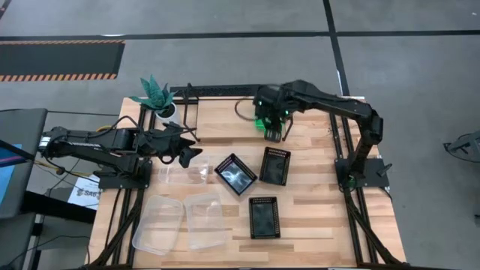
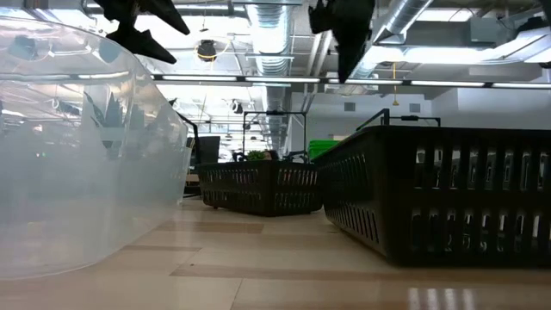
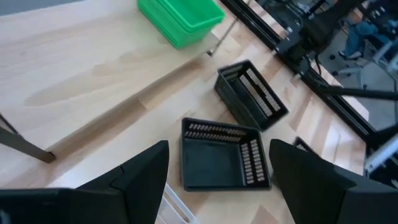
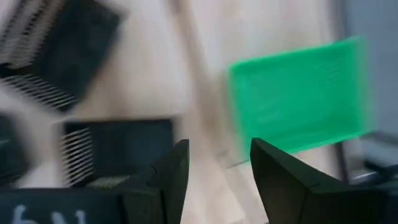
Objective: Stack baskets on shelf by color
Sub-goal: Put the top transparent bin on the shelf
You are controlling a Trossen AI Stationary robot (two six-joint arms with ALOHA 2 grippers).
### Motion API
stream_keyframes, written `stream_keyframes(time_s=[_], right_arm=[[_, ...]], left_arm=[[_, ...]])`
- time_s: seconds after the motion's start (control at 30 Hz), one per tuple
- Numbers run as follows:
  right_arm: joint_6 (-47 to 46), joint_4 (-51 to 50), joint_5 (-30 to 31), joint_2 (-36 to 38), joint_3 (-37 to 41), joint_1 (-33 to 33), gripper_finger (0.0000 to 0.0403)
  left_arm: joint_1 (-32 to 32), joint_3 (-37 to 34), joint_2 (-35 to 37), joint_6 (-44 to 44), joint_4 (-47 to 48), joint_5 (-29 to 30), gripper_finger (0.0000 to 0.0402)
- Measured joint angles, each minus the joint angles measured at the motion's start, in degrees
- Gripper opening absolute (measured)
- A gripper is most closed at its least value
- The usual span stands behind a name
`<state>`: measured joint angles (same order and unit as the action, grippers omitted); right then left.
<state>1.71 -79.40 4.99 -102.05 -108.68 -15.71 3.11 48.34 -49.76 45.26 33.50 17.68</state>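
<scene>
A light wood tabletop [image 1: 315, 217] on a black frame carries a low shelf [image 1: 217, 124] with a pale plank top along its far edge. A green basket [image 3: 180, 18] sits on that shelf, near its right end. Three black baskets [image 1: 264, 217] lie on the tabletop (two close together, one nearer the front), and clear baskets [image 1: 180, 221] rest front-left. A potted teal plant [image 1: 154, 96] stands at the far-left corner

Even, bright overhead light with soft shadows. The right wrist view is motion-blurred, smearing the green basket [image 4: 297, 102] beyond the right gripper [image 4: 219, 163]. Ceiling strip lights glare in the low view.
</scene>
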Motion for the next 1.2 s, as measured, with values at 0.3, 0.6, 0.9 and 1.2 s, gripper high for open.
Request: stream_keyframes(time_s=[0.3, 0.6, 0.9, 1.2], right_arm=[[-17.91, -0.58, -5.2, 4.9, 7.89, 16.88, 0.0191], [-33.44, 8.22, 0.02, 9.3, 18.64, 33.27, 0.0188], [-43.78, 10.77, 5.49, 10.27, 22.59, 42.28, 0.0185], [-33.21, 24.49, 15.15, 9.92, 22.47, 38.95, 0.0182]], left_arm=[[0.02, 0.0, 0.0, -2.63, -0.03, -3.84, 0.0265], [3.6, 0.01, -0.66, -1.07, 0.66, -9.83, 0.0265], [10.95, 0.02, -9.23, 6.46, 3.12, -9.44, 0.0265], [17.21, 0.02, -13.05, 18.71, 4.57, -12.83, 0.0265]])
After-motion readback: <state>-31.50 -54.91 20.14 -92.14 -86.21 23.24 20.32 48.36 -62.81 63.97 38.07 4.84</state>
